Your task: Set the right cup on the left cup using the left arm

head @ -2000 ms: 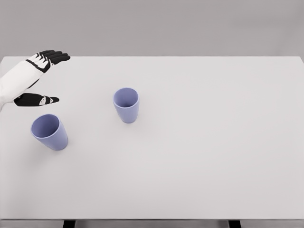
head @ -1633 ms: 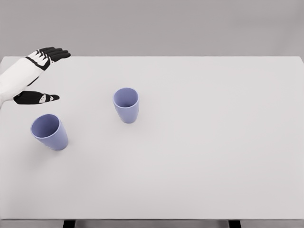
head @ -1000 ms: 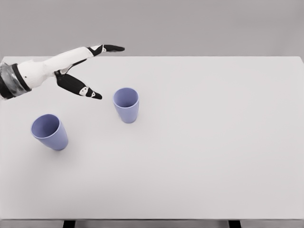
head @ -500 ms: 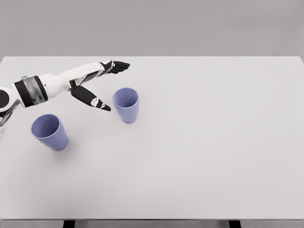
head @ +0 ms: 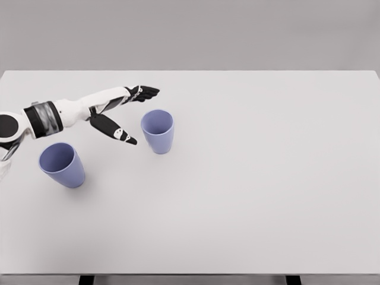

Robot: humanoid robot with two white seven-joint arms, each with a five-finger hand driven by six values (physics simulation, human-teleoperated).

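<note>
With the white-sleeved, black-fingered left hand (head: 122,113) spread wide and holding nothing, reaching for the right-hand lavender plastic cup (head: 158,131) standing upright on the pale grey table (head: 261,178), just left of the middle. Sitting just beside that cup's left side, not touching it, fingers (head: 145,91) pointing past the rim at the back and thumb (head: 116,130) angling toward the near side of the wall. Calling, by the look of it, for sliding a little farther right until the cup sits between thumb and fingers, then closing evenly around the upper wall, below the rim, so as not to tip a light, tapered vessel. Keeping the wrist level and lifting straight up before carrying across to the other lavender cup (head: 61,164), standing upright near the table's left edge, well apart from the first. Lowering gently and centred over that open mouth, since an off-centre release would likely topple both.

Cutting off at the picture's left edge: the forearm past the grey wrist band, and the elbow. Not showing at all: the right arm. Not showing clearly: the hand's height above the table, and whether the fingertips are level with the cup's rim or higher.
</note>
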